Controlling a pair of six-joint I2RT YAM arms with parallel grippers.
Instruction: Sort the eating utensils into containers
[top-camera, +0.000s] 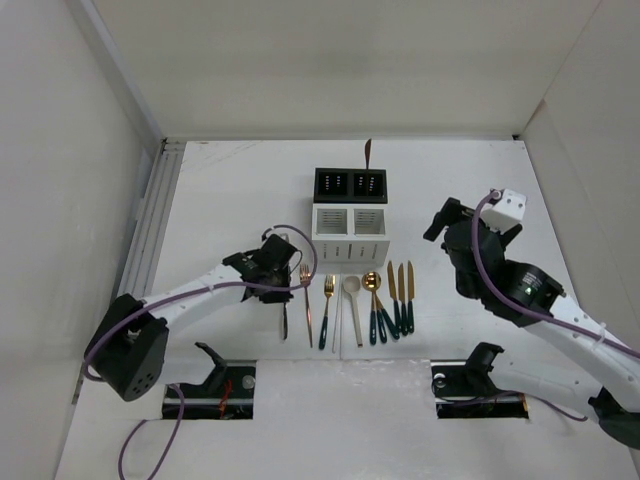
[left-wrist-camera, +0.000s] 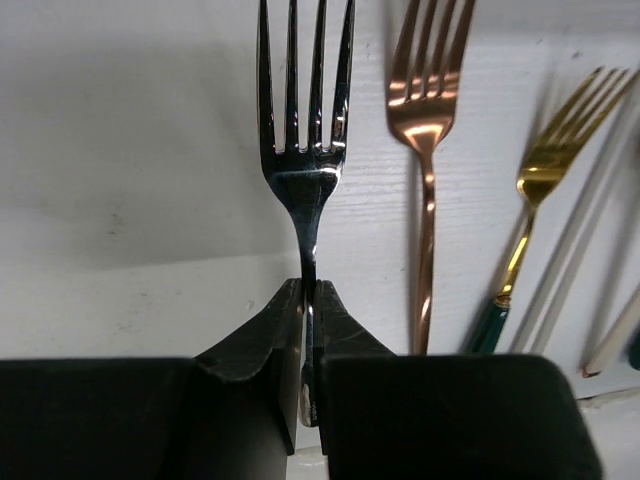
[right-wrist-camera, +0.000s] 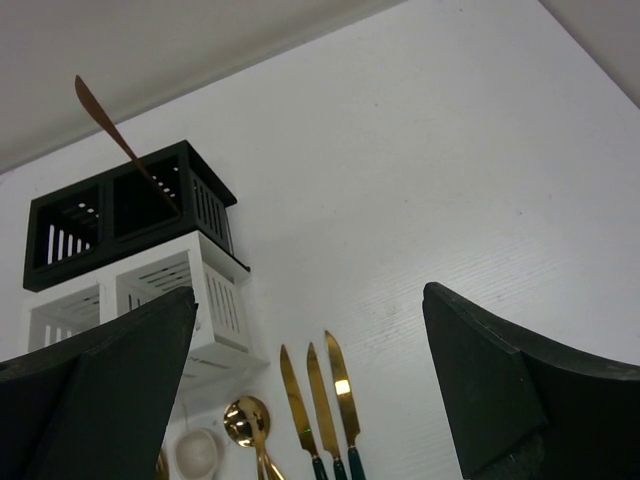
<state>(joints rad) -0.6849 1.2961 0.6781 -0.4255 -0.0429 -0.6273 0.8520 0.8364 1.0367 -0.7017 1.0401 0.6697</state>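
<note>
The worktop is plain white, ringed by bare white walls on 3 sides. Towards the back stand the 2 containers, touching: the black caddy behind and the white caddy in front of it. Each has 2 compartments. A copper utensil stands tilted in the right compartment of the black caddy, its tip poking well above the rim.

In front of the white caddy the rest of the utensils lie in a row, handles towards the arms. From the left they are a copper fork, a gold fork with a green handle, a pair of thin pale chopsticks, a cream spoon, a gold spoon and 3 gold knives with green handles.

The left arm reaches low across the worktop to the left end of that row. Its left end effector is clamped tight on the neck of a silver fork, whose tines point away just beside the copper fork. I cannot tell whether the fork is off the surface.

The right arm is raised to the right of the caddies. The right end effector has its fingers spread wide, with nothing between them.
</note>
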